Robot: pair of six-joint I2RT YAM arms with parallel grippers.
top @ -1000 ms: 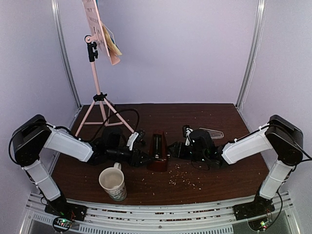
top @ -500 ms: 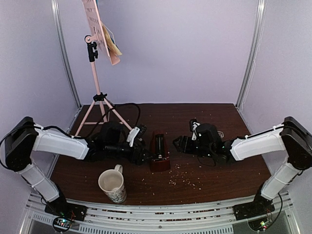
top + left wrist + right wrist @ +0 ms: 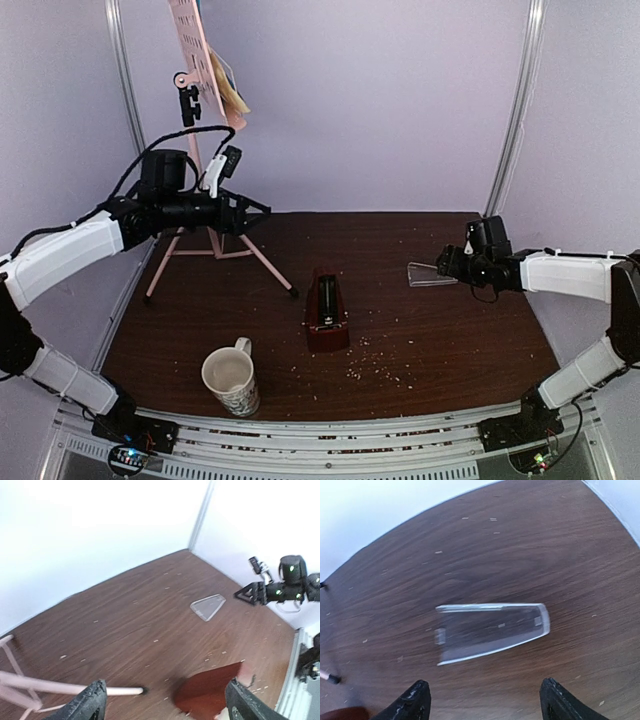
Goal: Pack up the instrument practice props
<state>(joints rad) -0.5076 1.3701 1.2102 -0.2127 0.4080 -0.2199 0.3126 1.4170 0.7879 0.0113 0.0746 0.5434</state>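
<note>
The pink music stand (image 3: 205, 215) stands at the back left, its perforated desk (image 3: 195, 45) holding yellow and blue sheets (image 3: 230, 92). The dark red-brown metronome (image 3: 326, 312) sits mid-table, uncovered; it also shows in the left wrist view (image 3: 210, 692). The clear wedge cover (image 3: 432, 274) lies flat at the right, and shows in the right wrist view (image 3: 492, 630) and the left wrist view (image 3: 207, 606). My left gripper (image 3: 256, 211) is open and empty, raised just right of the stand's pole; in its own view (image 3: 167, 702) a stand leg (image 3: 75, 689) lies below. My right gripper (image 3: 446, 264) is open and empty, right beside the cover (image 3: 482, 702).
A cream patterned mug (image 3: 232, 378) stands upright near the front left. Small crumbs (image 3: 385, 370) are scattered over the dark wooden table (image 3: 450, 340). White walls and metal corner posts (image 3: 515, 110) close in the back and sides.
Both grippers have left the metronome. The left arm rose and swung back left to the stand's pole. The right arm drew back right to the clear cover.
</note>
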